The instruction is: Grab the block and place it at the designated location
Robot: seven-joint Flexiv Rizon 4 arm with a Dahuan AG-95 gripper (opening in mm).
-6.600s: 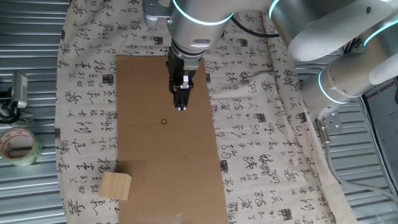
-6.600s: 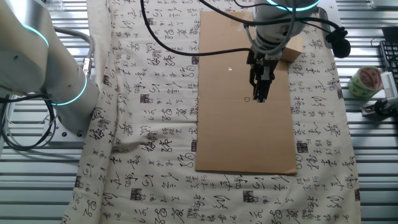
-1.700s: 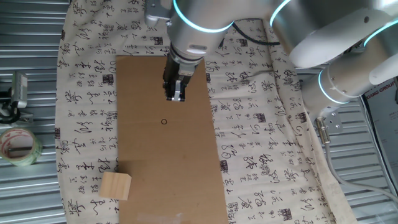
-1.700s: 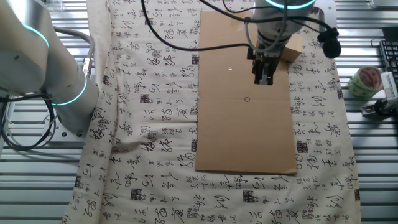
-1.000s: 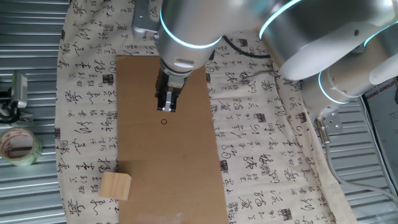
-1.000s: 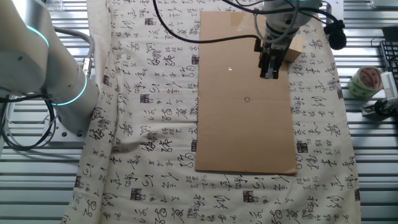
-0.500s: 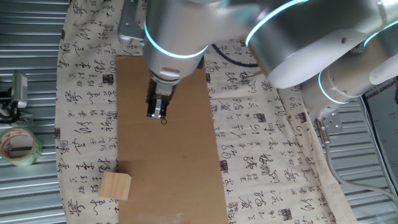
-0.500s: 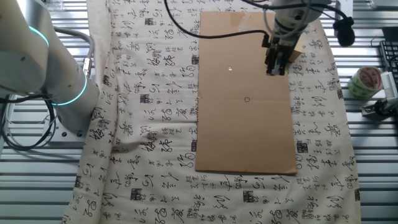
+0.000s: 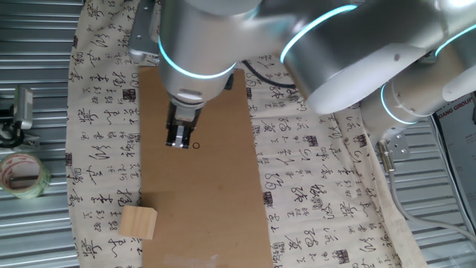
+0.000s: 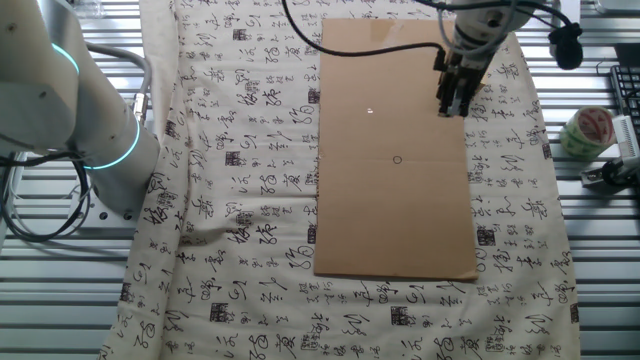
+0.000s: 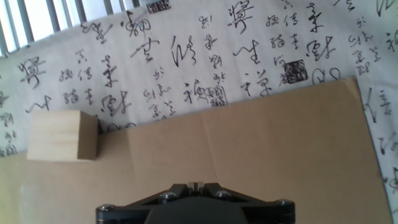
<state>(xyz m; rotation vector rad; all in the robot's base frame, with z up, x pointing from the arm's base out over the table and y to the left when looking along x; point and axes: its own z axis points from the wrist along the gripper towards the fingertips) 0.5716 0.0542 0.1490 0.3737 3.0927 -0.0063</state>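
You're on the approach: the gripper (image 9: 178, 141) hangs empty, jaws together, well short of the block (image 9: 139, 222). Next, open and descend over it.

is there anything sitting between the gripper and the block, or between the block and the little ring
Nothing visible. Bare cardboard sheet lies between the gripper and the block at its corner, and between the block and the ring. The tape roll sits off to the side.

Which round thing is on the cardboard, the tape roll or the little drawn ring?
The drawn ring: a tiny black outline on the brown cardboard sheet, beside the end effector. The tape roll lies off the cloth, on the metal slats.
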